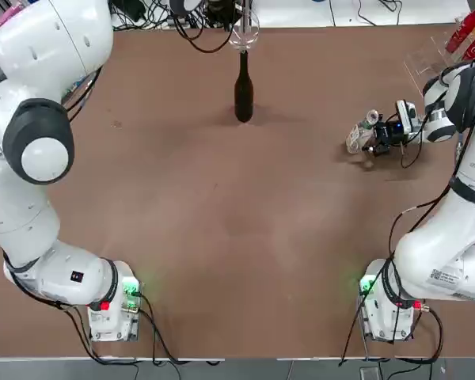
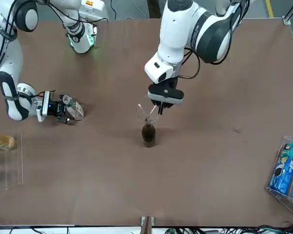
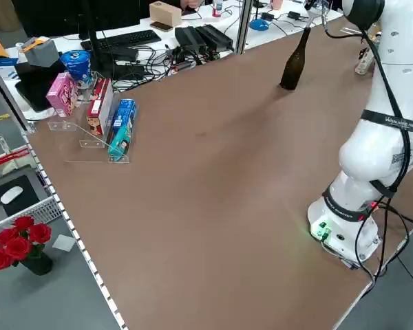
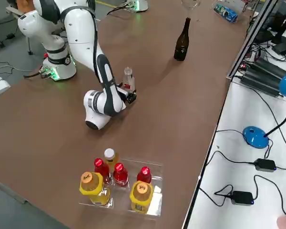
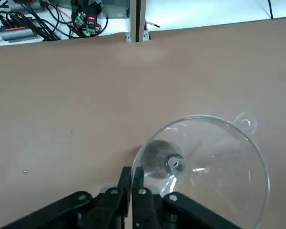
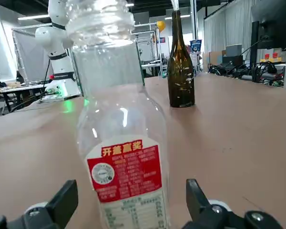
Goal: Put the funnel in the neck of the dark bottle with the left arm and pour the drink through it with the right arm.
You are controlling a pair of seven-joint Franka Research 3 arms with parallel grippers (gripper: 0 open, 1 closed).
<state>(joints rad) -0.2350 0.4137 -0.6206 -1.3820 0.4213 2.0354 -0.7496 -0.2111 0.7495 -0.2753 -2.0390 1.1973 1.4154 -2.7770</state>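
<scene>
Brown table [image 1: 222,237], left end effector [image 2: 158,108] above dark bottle [image 2: 148,134]

From overhead I have the dark bottle [image 1: 243,91] standing upright on the worktop [image 1: 222,222] at about twelve o'clock from centre, near the far edge. The funnel [image 1: 244,32] sits directly above its neck, pinched at the rim by the left tool [image 2: 158,109], which hangs over the bottle. The drink [image 1: 359,134] stands at about two o'clock, well apart from the dark bottle, between the spread fingers of the right tool [image 1: 374,141], which reaches in level from the three o'clock side. A tray of bottles [image 4: 119,186] lies past the right arm at the worktop's two o'clock corner. Boxes [image 3: 100,110] sit at the ten o'clock corner.
</scene>
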